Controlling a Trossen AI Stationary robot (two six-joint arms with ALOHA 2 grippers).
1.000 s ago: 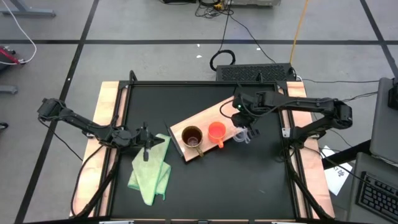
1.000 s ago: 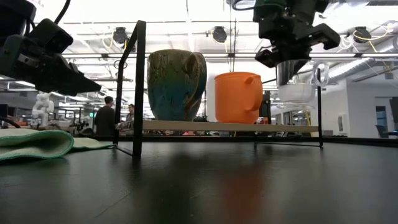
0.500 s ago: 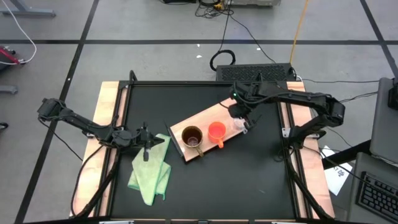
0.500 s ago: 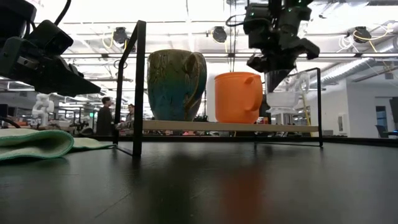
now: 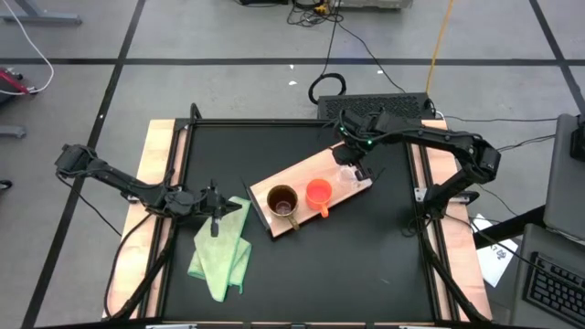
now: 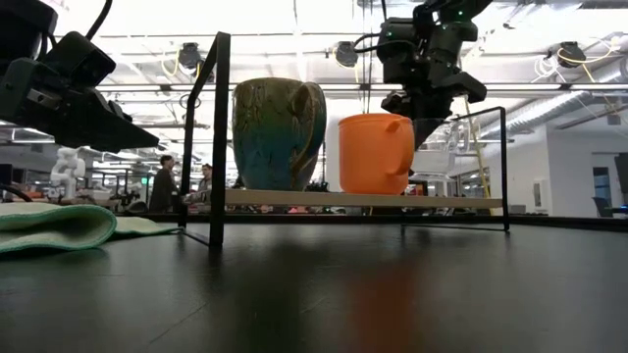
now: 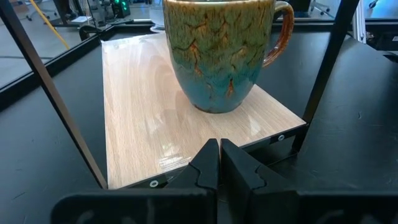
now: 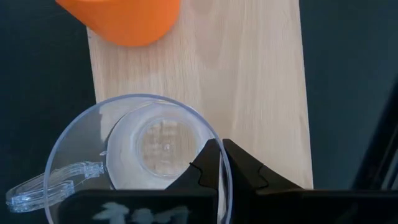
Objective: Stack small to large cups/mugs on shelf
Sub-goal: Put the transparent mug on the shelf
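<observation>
1. The flat light-wood shelf board (image 5: 306,187) lies slantwise across the black table (image 5: 384,247), beside a light green cloth (image 5: 222,251).
2. The big brown glazed mug (image 5: 282,201) stands on the board's near-left end.
3. The smaller orange mug (image 5: 318,194) sits just beside it, mid-board.
4. The tiny clear glass cup (image 8: 140,146) is over the board past the orange mug, its rim pinched by the right gripper (image 8: 219,163), that arm stretched in from the far right.
5. The left gripper (image 7: 217,163), fingers pressed together on nothing, waits low by the brown mug.
</observation>
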